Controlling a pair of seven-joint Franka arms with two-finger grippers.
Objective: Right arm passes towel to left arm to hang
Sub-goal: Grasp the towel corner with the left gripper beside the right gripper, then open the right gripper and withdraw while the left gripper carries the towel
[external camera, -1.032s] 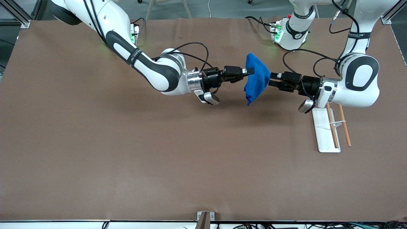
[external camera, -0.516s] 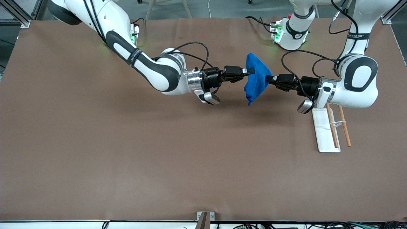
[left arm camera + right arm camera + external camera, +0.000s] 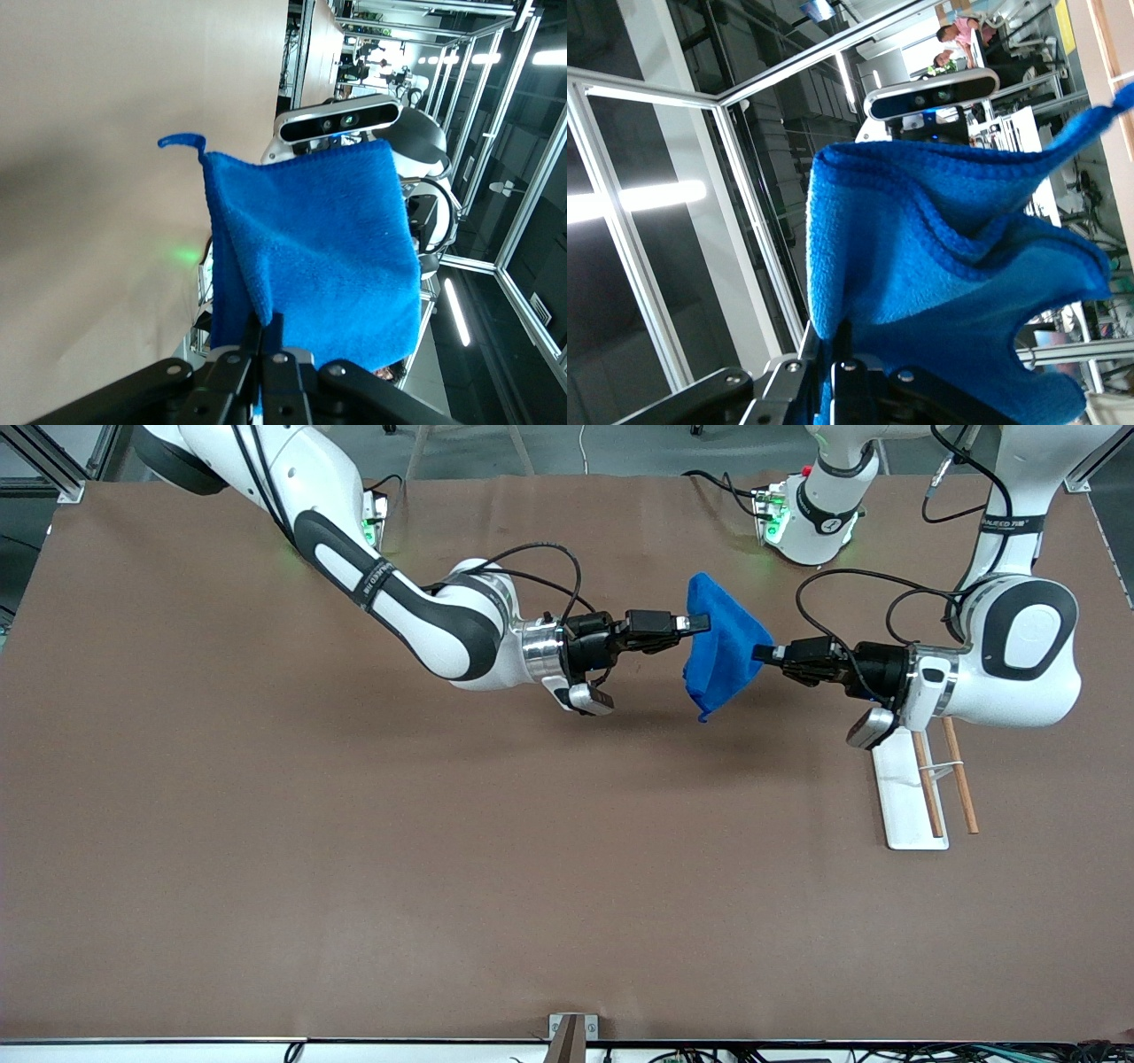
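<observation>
Both hands held the towel [image 3: 719,646] up over the bench [image 3: 354,850]. The right hand [image 3: 697,623] pinched one edge, and the left hand [image 3: 764,654] had clamped a fold on the edge facing it. The cloth looked light, soft and limp, so it would likely sag; an edge or corner by the thread loop [image 3: 182,141] seemed the best hold. The fingertips were visible against the cloth. The left arm partly covered the rack [image 3: 905,797] beneath it.
</observation>
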